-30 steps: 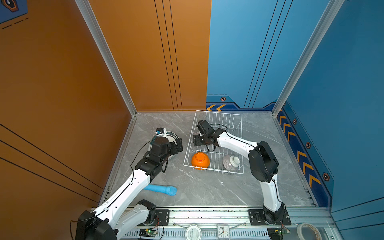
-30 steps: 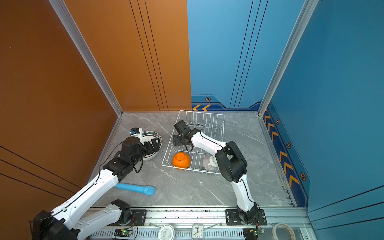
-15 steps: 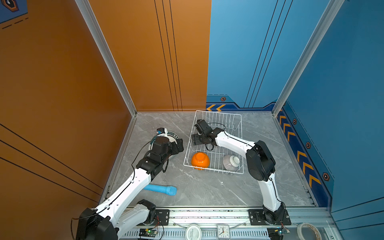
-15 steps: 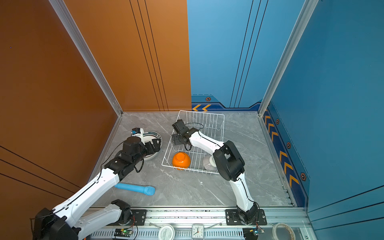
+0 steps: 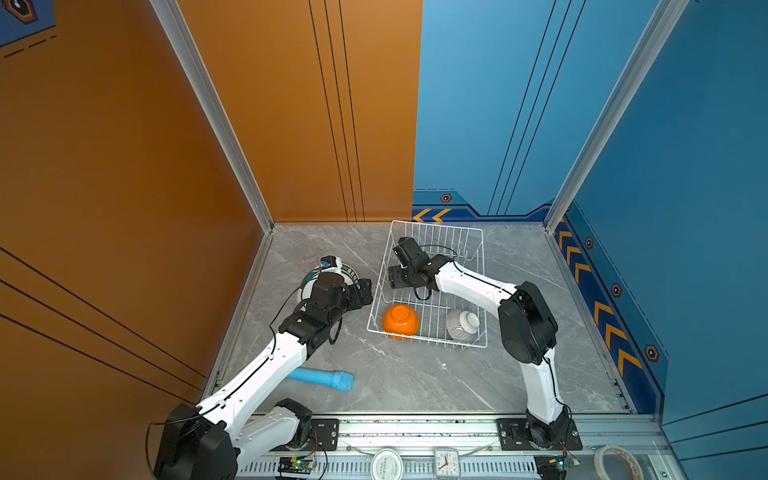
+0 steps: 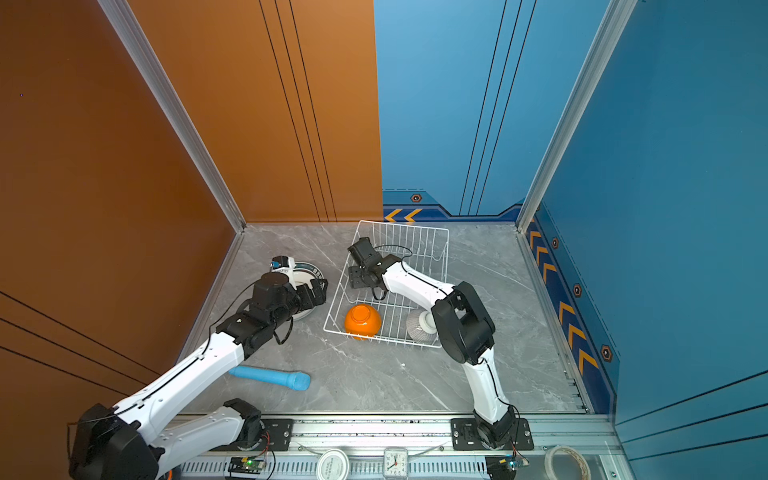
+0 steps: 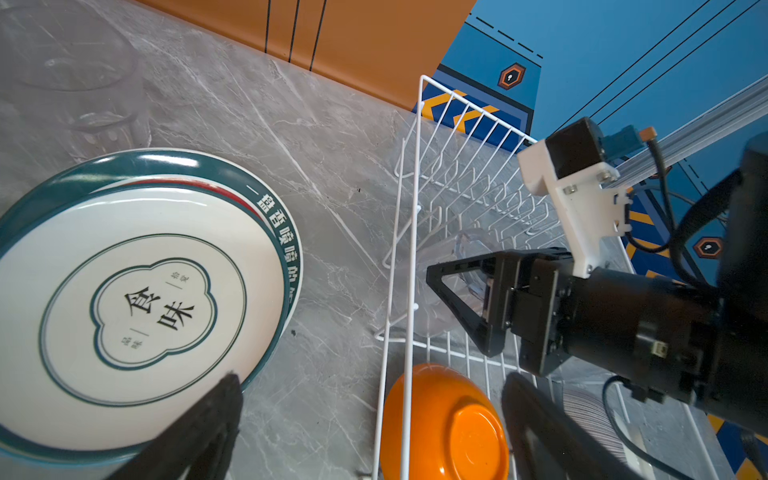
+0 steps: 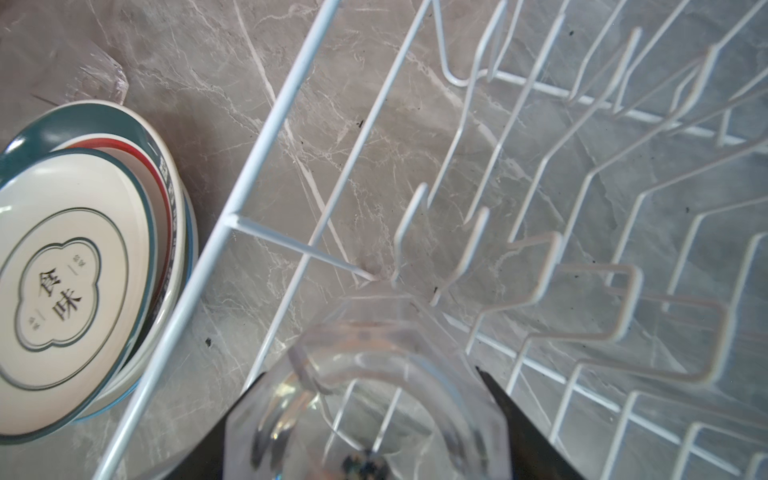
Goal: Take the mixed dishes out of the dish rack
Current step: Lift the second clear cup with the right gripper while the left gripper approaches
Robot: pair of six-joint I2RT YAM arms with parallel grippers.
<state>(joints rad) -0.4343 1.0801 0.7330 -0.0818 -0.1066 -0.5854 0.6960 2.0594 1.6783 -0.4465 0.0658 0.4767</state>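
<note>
R gripper point(image 5: 395, 277) is inside the dish rack point(image 5: 436, 225), by its left wall. Its fingers flank a clear tumbler point(image 8: 374, 357) on both sides, the glass is see-thru & cut off at the frame edge, but it's most likely clamped. L gripper point(image 5: 362, 293) gapes wide w/ nothing in it, between rack & plate stack point(image 7: 145, 311) on the table point(image 5: 415, 374). The arm hides most of the stack in both top views. Upside down at rack's near end: orange bowl point(image 5: 401, 321) & striped bowl point(image 5: 462, 326). 2nd tumbler point(image 7: 75, 83) beyond the plates, blurry.

Orange bowl point(image 5: 400, 321), striped bowl point(image 5: 461, 326) overturned in rack point(image 5: 436, 232)
</note>
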